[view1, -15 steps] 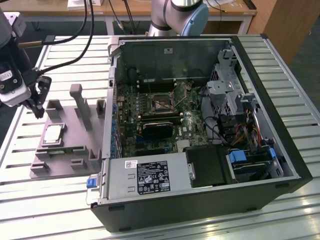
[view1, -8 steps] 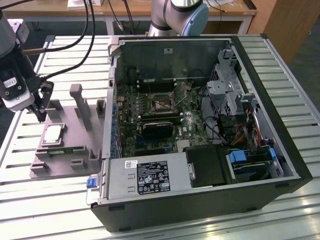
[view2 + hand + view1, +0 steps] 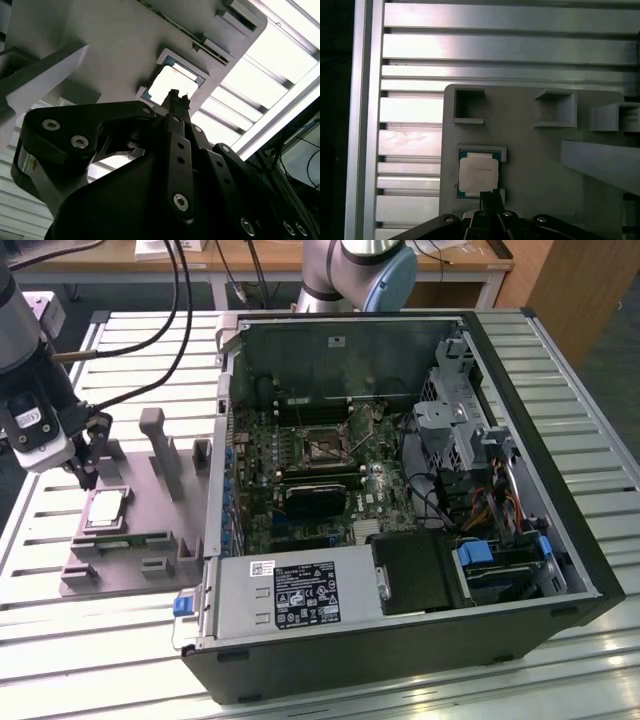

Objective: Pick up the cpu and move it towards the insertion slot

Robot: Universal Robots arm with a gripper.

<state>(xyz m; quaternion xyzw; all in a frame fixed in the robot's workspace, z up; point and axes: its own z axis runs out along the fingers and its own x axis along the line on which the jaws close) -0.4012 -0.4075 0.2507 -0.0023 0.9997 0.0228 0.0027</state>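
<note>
The cpu (image 3: 107, 508), a flat silver square with a thin greenish rim, lies in a recess of the grey fixture plate (image 3: 150, 490) on the exterior view's left. My gripper (image 3: 88, 478) hangs just above the plate at the chip's edge, apart from it. In both wrist views the dark fingertips (image 3: 176, 98) meet in one narrow point over the cpu (image 3: 172, 82), shut with nothing between them. The cpu (image 3: 477, 173) shows whole, just beyond the gripper (image 3: 491, 196). The insertion slot (image 3: 322, 445), a silver-framed square socket, sits on the green motherboard inside the open computer case.
A long green memory stick (image 3: 130, 538) lies on the plate near the chip, beside raised grey blocks and posts (image 3: 160, 450). The open case wall (image 3: 215, 470) stands between plate and motherboard. Cables (image 3: 180, 330) hang above the slatted aluminium table (image 3: 60, 640).
</note>
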